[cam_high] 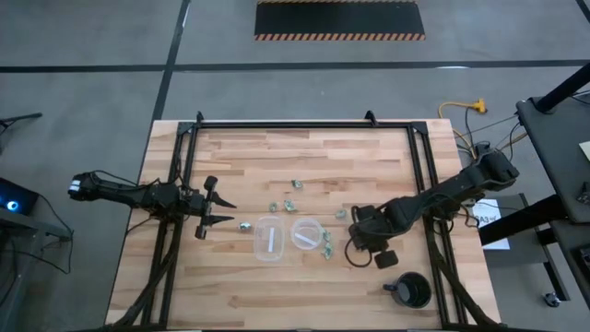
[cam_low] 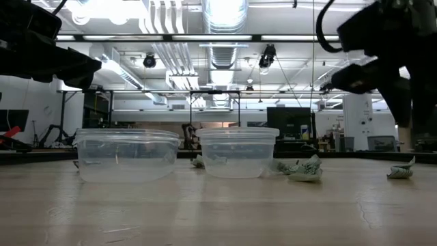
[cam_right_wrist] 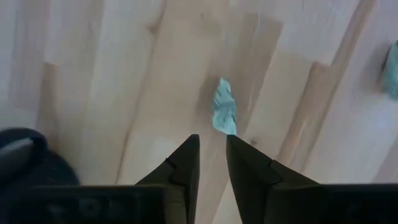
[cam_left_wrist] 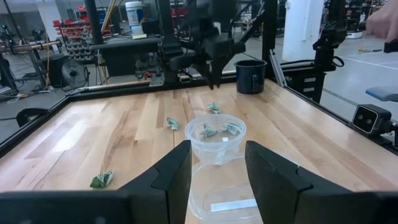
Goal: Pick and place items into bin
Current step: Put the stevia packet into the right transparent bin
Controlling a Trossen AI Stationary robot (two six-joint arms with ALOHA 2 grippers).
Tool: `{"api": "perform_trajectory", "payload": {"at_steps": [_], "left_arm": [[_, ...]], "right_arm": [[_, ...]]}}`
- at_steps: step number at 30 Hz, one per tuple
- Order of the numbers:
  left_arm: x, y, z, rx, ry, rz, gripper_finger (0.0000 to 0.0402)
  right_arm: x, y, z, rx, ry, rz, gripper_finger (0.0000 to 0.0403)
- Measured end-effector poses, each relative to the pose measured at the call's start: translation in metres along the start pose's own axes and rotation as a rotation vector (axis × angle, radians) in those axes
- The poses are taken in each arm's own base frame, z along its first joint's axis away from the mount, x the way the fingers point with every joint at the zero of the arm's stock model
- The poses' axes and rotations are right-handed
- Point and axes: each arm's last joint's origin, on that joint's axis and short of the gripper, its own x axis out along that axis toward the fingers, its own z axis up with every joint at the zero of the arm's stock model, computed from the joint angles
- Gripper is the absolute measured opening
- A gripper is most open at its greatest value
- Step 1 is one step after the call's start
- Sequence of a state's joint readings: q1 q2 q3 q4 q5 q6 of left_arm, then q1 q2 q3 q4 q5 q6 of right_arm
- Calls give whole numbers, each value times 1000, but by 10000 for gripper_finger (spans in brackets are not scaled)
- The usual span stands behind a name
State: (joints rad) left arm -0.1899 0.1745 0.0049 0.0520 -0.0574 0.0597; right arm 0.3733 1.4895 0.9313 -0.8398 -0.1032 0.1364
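Note:
Several tiny pale green crumpled pieces point(cam_high: 289, 205) lie scattered on the wooden table, around two clear containers, one round and one rectangular. My right gripper point(cam_right_wrist: 212, 142) points down, its fingers a narrow gap apart. It stands just short of one green piece point(cam_right_wrist: 224, 112) lying on the wood, to the right of the containers point(cam_high: 358, 242). My left gripper point(cam_left_wrist: 217, 177) is open and held level at the table's left point(cam_high: 219, 210). It faces the nearer container point(cam_left_wrist: 211, 199). Green pieces point(cam_left_wrist: 208, 130) show through the farther container point(cam_left_wrist: 216, 134); inside or behind it, I cannot tell.
A black mug-like object point(cam_high: 410, 290) stands near the table's near right corner. A black frame point(cam_high: 304, 124) runs along the far edge and both sides. More pieces lie toward the far side point(cam_high: 297, 184) and left of the containers point(cam_high: 246, 224). Bare wood lies near the front edge.

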Motion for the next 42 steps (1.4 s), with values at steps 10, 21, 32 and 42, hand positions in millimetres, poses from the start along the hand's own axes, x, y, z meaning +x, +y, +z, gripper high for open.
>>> {"api": "perform_trajectory", "payload": {"at_steps": [10,21,32,42], "left_arm": [[0,0,0,0,0,0,135],[0,0,0,0,0,0,135],[0,0,0,0,0,0,135],[0,0,0,0,0,0,135]], "right_arm": [[8,-2,-1,19,-37,-23,180],[23,-3,-1,32,-137,-6,220],[57,-7,0,43,-53,-19,219],[73,-8,3,45,26,-33,193]]}}
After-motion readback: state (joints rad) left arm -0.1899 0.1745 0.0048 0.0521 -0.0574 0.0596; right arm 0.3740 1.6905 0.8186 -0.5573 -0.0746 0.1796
